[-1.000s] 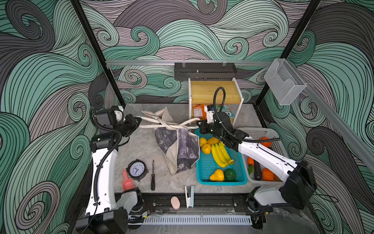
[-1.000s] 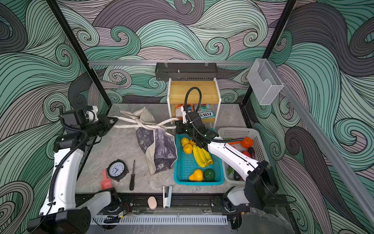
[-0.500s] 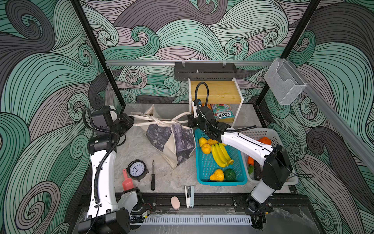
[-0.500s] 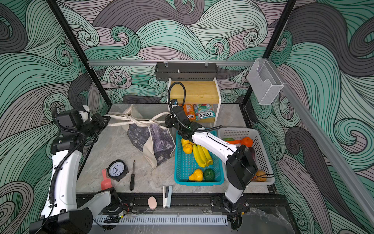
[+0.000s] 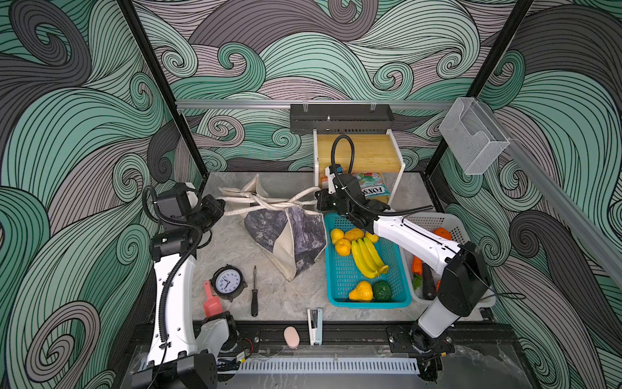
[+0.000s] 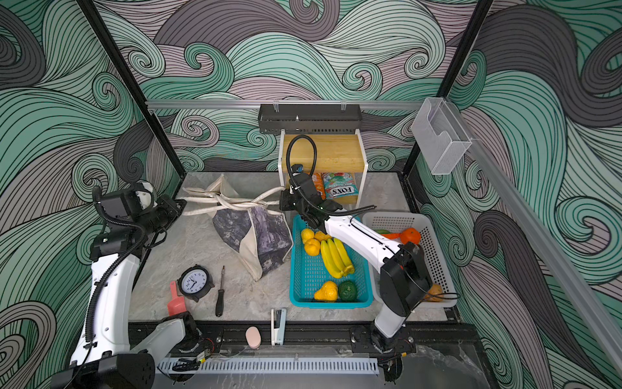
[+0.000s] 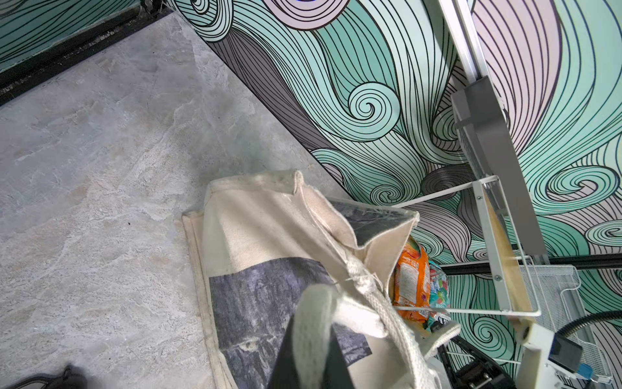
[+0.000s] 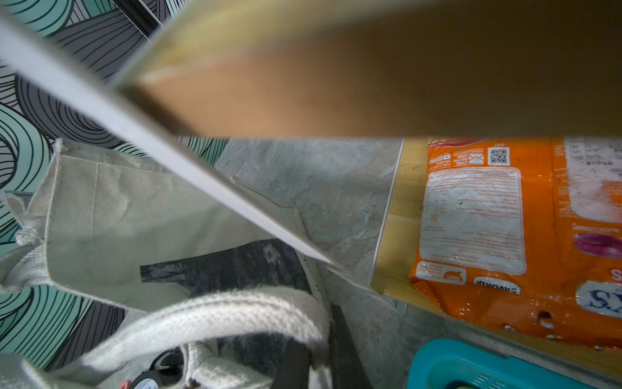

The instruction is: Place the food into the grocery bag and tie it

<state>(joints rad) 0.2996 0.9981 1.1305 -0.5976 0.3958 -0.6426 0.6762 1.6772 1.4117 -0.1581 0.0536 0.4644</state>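
Overhead, both top views show a grey marble tabletop (image 5: 232, 249) boxed by wave-patterned walls (image 5: 84, 134). It is bare at nine o'clock of the slumped cream canvas tote (image 5: 299, 232), with a teal plastic basket (image 5: 340, 286) just beside at three. The left gripper (image 5: 220, 207) and right gripper (image 5: 318, 202), both closed, pinch its crossed cream straps (image 5: 269, 203). The left wrist view shows a strap (image 7: 313, 320) clamped, and the right wrist view shows another (image 8: 218, 313) clamped likewise.

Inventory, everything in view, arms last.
cream canvas tote bag: 1, grey-purple panel, centre
teal plastic basket: 1, right of tote
yellow toy bananas: 1 bunch, teal basket
small toy fruits: several, orange, yellow, green, same basket
white plastic basket: 1, far right
glossy packets: 2, orange, teal, under wooden shelf
round black clock: 1, front left
black screwdriver: 1, beside clock
red scoop: 1, beside clock
white stapler: 1, front edge
left pincer, right pincer: 2, black, each shut on a cream strap handle
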